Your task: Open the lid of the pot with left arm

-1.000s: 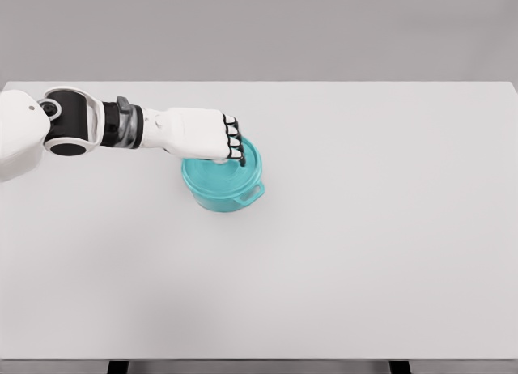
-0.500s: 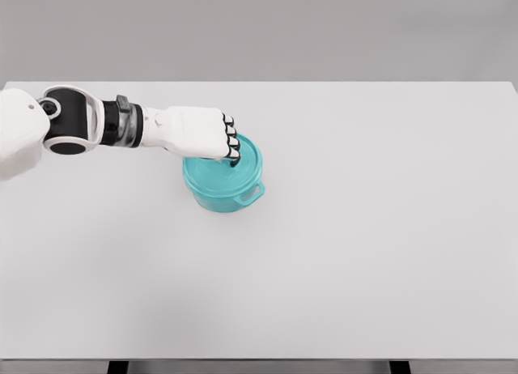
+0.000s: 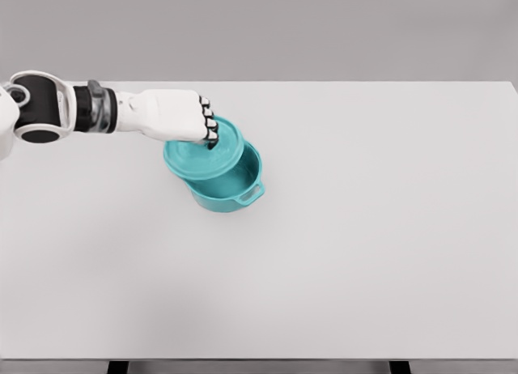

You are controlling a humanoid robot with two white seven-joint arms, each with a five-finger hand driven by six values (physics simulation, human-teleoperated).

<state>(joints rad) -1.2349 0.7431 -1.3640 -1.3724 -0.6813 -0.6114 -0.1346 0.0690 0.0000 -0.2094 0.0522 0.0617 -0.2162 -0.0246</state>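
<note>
Along the desk's left edge: the white left arm [image 3: 89, 111] comes in near the far left corner and reaches rightward over the desk top.
Left hand [image 3: 174, 115]: seen from the back, knuckles up, fingers [image 3: 209, 125] curled down and closed on the top of the lid; whatever they grip there is hidden under the hand.
Lid [image 3: 206, 151]: teal and round, held by the left hand, raised off the pot and shifted toward the desk's left and far edges. It sits tilted and covers the left and far part of the pot's rim.
Pot [image 3: 231, 188]: teal, standing upright on the desk, left of the middle and somewhat nearer the far edge than the near one. Its mouth shows open on the right and near side, where the inside wall can be seen.
Pot handle [image 3: 251, 193]: a small loop on the pot's near right side, pointing toward the desk's near right corner.
Desk [image 3: 372, 228]: pale grey and flat, with only its own bare surface showing to the right of the pot as far as the right edge.
</note>
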